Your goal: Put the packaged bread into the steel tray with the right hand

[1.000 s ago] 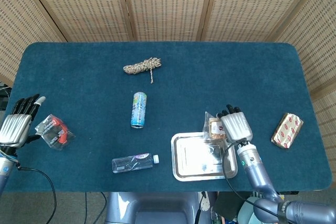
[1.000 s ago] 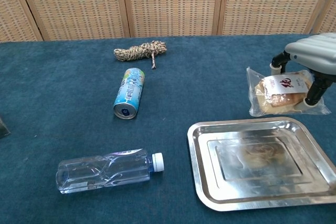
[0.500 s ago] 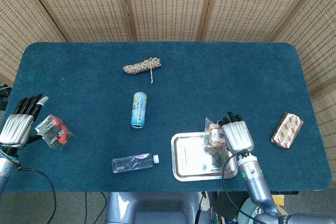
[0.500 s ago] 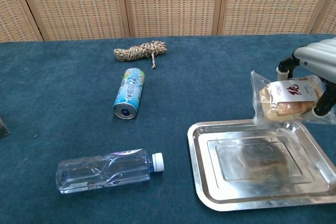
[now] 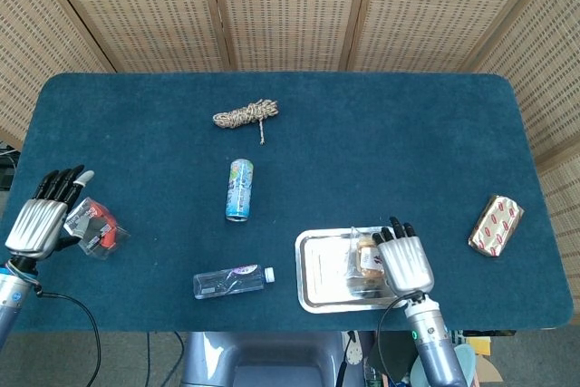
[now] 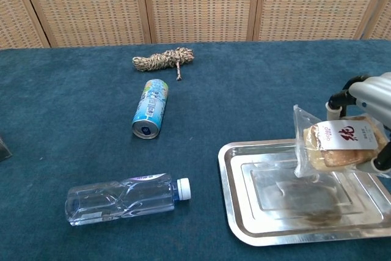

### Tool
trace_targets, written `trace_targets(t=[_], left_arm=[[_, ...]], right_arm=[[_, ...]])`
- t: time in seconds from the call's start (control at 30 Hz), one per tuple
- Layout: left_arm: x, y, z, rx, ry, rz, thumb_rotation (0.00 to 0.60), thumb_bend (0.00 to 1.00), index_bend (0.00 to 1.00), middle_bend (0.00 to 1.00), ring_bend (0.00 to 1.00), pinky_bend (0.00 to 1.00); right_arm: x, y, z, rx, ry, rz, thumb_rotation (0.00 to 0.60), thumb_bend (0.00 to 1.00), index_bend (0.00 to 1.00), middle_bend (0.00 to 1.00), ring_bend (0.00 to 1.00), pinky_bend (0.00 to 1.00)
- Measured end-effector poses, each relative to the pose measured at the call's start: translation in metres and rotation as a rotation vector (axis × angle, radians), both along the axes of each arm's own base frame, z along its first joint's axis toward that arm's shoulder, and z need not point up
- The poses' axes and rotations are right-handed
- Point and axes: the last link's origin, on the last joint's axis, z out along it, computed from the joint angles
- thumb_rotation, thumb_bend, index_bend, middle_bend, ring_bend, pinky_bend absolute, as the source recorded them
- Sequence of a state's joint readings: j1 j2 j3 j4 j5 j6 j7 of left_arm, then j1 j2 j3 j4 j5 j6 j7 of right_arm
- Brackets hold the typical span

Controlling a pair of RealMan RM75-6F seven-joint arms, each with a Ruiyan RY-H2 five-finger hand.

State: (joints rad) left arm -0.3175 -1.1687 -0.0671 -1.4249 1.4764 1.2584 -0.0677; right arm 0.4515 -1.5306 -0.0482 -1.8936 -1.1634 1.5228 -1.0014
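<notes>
Fingers [image 6: 335, 99] of the right hand [image 5: 404, 260] pinch the clear-wrapped packaged bread [image 6: 336, 146], hanging just below them over the shiny rectangular steel tray [image 6: 244, 212], seemingly positioned for release.

The table [image 5: 381, 124] is covered in a matt, deep-blue cloth with a short felt-like nap. A glossy, mirror-bright finish is shown by the steel tray [image 6: 244, 212] — the bread's reflection is caught in its smooth floor. The bread [image 6: 339, 145] is wrapped in clear, crinkled, shiny plastic with a white paper-like label, and it is held by the right hand [image 5: 404, 260], which is cased in smooth silver-grey shell. A clear ribbed plastic is seen on the bottle [image 6: 122, 200], printed glossy metal on the can [image 6: 150, 108], rough braided fibre on the rope [image 6: 162, 59] — and woven cane on the screens [image 5: 290, 6] behind.
</notes>
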Motion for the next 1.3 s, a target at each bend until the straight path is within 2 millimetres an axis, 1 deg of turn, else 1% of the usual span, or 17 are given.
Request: trace_targets(t=[0.27, 0.53, 0.7, 0.73, 0.83, 0.9, 0.97, 1.0, 1.1, 1.3], left_arm=[[0.003, -0.001, -0.004, -0.017, -0.006, -0.029, 0.6, 0.5, 0.0, 0.0, 0.0, 0.0], [0.003, -0.002, -0.004, -0.021, -0.015, -0.048, 0.6, 0.5, 0.0, 0.0, 0.0, 0.0], [-0.002, -0.004, -0.001, -0.012, -0.017, -0.038, 0.6, 0.5, 0.0, 0.0, 0.0, 0.0], [-0.002, -0.004, 0.0, -0.009, -0.017, -0.036, 0.6, 0.5, 0.0, 0.0, 0.0, 0.0], [-0.003, -0.005, 0.002, -0.001, -0.02, -0.034, 0.6, 0.5, 0.0, 0.0, 0.0, 0.0], [-0.003, -0.006, 0.002, 0.003, -0.023, -0.035, 0.6, 0.5, 0.0, 0.0, 0.0, 0.0], [-0.002, -0.006, 0.002, 0.002, -0.025, -0.036, 0.6, 0.5, 0.0, 0.0, 0.0, 0.0], [-0.001, -0.006, 0.002, 0.0, -0.025, -0.036, 0.6, 0.5, 0.0, 0.0, 0.0, 0.0], [-0.001, -0.007, 0.002, -0.003, -0.026, -0.036, 0.6, 0.5, 0.0, 0.0, 0.0, 0.0], [-0.001, -0.007, 0.002, 0.001, -0.028, -0.035, 0.6, 0.5, 0.0, 0.0, 0.0, 0.0]], right_arm=[[0.005, 0.013, -0.011, -0.001, 0.007, -0.004, 0.6, 0.15, 0.49, 0.36, 0.16, 0.28], [0.012, 0.016, -0.032, 0.027, 0.034, -0.001, 0.6, 0.15, 0.49, 0.36, 0.16, 0.28], [0.011, 0.013, -0.033, 0.025, 0.032, -0.009, 0.6, 0.15, 0.48, 0.34, 0.16, 0.28], [0.01, 0.013, -0.032, 0.025, 0.028, -0.008, 0.6, 0.15, 0.46, 0.33, 0.16, 0.29], [0.009, 0.012, -0.03, 0.026, 0.019, -0.008, 0.6, 0.15, 0.33, 0.23, 0.14, 0.25], [0.009, 0.012, -0.029, 0.029, 0.014, -0.014, 0.6, 0.15, 0.23, 0.14, 0.06, 0.14], [0.01, 0.013, -0.027, 0.037, 0.006, -0.028, 0.6, 0.15, 0.16, 0.07, 0.01, 0.04], [0.011, 0.013, -0.025, 0.041, 0.002, -0.034, 0.6, 0.15, 0.14, 0.04, 0.0, 0.01], [0.01, 0.013, -0.023, 0.055, -0.009, -0.051, 0.6, 0.15, 0.1, 0.0, 0.0, 0.0], [0.012, 0.01, -0.02, 0.05, -0.017, -0.041, 0.6, 0.15, 0.1, 0.0, 0.0, 0.0]])
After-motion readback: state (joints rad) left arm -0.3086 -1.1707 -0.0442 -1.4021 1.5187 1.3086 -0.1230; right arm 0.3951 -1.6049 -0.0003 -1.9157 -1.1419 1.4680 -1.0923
